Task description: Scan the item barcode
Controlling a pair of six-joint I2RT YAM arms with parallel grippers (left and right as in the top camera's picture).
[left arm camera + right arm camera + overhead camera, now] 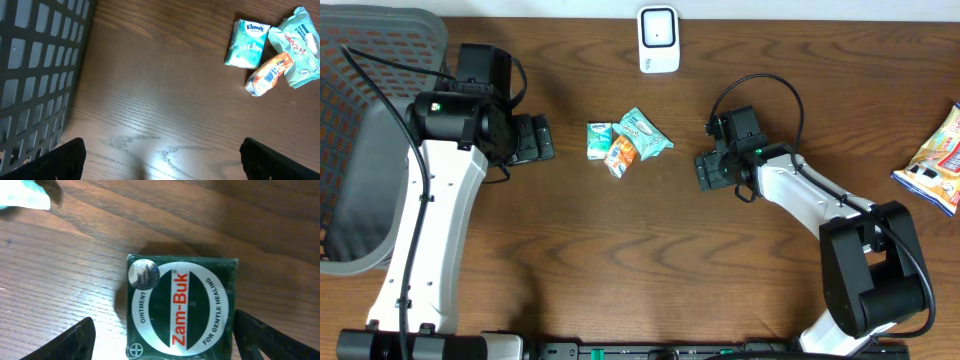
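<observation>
A dark green Zam-Buk ointment box (pixel 181 307) lies flat on the wooden table, label up. My right gripper (pixel 165 335) is open and straddles it, with a gap between the left finger (pixel 75 340) and the box, and the right finger (pixel 260 337) close to its edge. From overhead the right gripper (pixel 712 168) covers the box. A white scanner (pixel 659 39) stands at the far edge of the table. My left gripper (pixel 535 140) is wide open above bare wood (pixel 162 160), holding nothing.
A Kleenex pack (pixel 599 140), an orange packet (pixel 621 155) and a teal packet (pixel 645 133) lie together mid-table. A dark mesh basket (pixel 360 140) stands at the left. A snack bag (pixel 938 160) rests at the right edge.
</observation>
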